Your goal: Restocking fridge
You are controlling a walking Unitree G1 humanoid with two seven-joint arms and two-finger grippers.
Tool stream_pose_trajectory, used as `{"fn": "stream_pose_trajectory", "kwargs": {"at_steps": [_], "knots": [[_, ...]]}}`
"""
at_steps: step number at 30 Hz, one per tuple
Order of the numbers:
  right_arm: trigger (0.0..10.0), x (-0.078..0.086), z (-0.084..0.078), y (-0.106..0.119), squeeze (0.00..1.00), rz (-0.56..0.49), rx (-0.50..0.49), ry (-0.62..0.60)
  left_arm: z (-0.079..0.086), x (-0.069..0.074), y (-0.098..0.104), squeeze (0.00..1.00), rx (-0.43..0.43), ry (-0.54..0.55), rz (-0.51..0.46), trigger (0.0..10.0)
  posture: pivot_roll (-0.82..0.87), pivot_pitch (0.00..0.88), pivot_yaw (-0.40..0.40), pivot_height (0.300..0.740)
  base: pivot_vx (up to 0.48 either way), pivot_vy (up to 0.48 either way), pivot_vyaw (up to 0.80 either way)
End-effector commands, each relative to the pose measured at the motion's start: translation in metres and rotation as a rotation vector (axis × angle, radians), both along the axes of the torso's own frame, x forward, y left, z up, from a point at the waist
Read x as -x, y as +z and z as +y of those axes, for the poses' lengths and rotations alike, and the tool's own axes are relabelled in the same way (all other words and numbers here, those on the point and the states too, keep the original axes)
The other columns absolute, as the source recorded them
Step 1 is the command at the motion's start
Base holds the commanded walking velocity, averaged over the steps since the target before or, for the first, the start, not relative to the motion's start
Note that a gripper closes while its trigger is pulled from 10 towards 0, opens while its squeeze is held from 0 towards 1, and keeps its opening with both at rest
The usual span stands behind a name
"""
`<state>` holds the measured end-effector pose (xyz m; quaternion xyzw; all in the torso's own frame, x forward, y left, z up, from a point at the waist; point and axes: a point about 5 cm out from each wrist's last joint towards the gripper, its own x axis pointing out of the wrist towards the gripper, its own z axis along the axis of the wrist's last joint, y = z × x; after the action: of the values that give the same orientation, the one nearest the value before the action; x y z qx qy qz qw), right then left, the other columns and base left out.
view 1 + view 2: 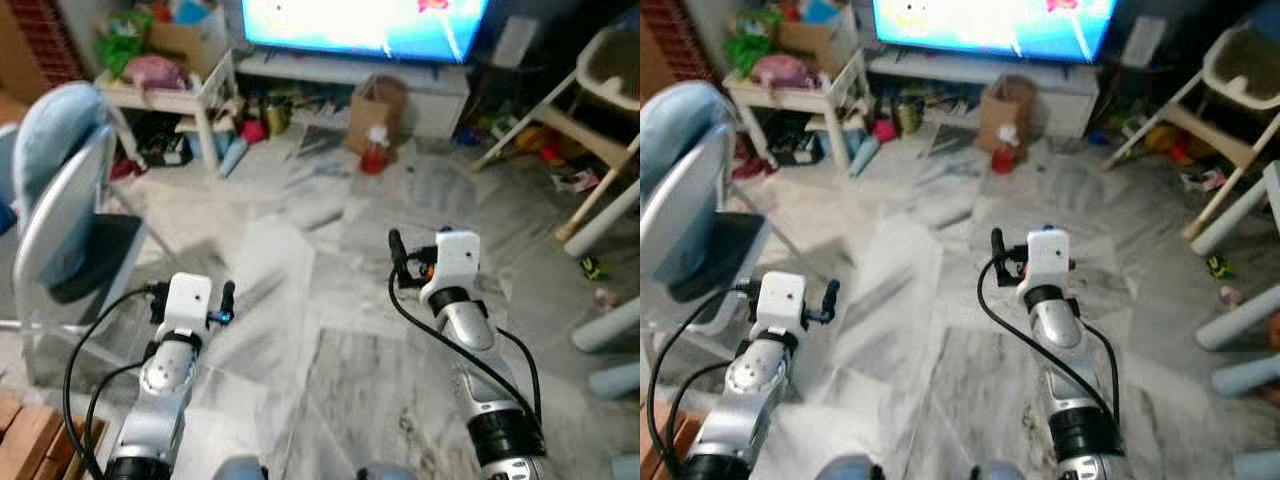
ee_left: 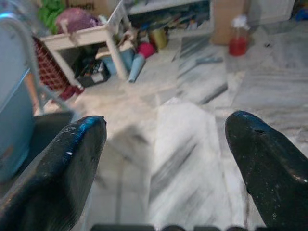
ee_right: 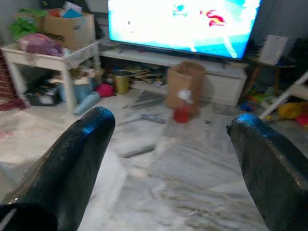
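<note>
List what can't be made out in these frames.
- Bright television screen: overexposed in every view that shows it, its top cut off by the frame edge.
- Red spray bottle with white nozzle: label too small and blurred.
- Clutter under the white side table: shadowed, items unclear.
- Left gripper and right gripper: open, empty; finger bases cut off by the wrist views' edges.

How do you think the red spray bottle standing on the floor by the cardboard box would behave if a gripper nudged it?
The red spray bottle stands upright and narrow, with a white trigger head on top, so it would probably tip rather than slide. The marble floor looks smooth, so once down it may roll. It looks like plastic, so likely light; how full it is cannot be told.
</note>
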<state>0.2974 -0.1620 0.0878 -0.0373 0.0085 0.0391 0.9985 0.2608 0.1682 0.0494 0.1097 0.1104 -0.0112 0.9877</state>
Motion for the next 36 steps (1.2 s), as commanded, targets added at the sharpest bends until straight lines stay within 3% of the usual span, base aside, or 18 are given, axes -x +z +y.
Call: {"fn": "stream_pose_trajectory", "kwargs": {"at_steps": [1, 10, 15, 25, 36], "knots": [[10.0, 0.003, -0.003, 0.005, 0.0, -0.031, 0.032, 0.0, 0.006, 0.007, -0.005, 0.0, -0.012, 0.014, 0.019, 10.0, 0.13, 0.024, -0.001, 0.74, 0.0, 0.0, 0.0], [10.0, 0.025, -0.026, 0.001, 0.0, -0.016, 0.046, -0.07, 0.021, 0.024, -0.004, 0.0, -0.022, 0.044, -0.006, 10.0, 0.12, 0.018, 0.0, 0.74, 0.0, 0.0, 0.0], [10.0, 0.032, -0.031, -0.004, 0.0, 0.011, 0.029, -0.114, 0.025, 0.026, -0.003, 0.0, -0.018, 0.05, -0.015, 10.0, 0.12, 0.018, 0.001, 0.74, 0.0, 0.0, -0.27], [10.0, 0.028, -0.024, -0.002, 0.0, 0.011, 0.019, -0.102, 0.021, 0.021, 0.002, 0.0, -0.011, 0.029, -0.031, 10.0, 0.12, 0.031, 0.001, 0.74, 0.0, 0.0, -0.8], [10.0, 0.028, -0.016, -0.001, 0.0, 0.017, 0.001, -0.03, 0.022, 0.026, 0.0, 0.0, -0.032, 0.091, -0.033, 10.0, 0.13, 0.044, 0.001, 0.74, 0.0, 0.0, 0.0]]}}
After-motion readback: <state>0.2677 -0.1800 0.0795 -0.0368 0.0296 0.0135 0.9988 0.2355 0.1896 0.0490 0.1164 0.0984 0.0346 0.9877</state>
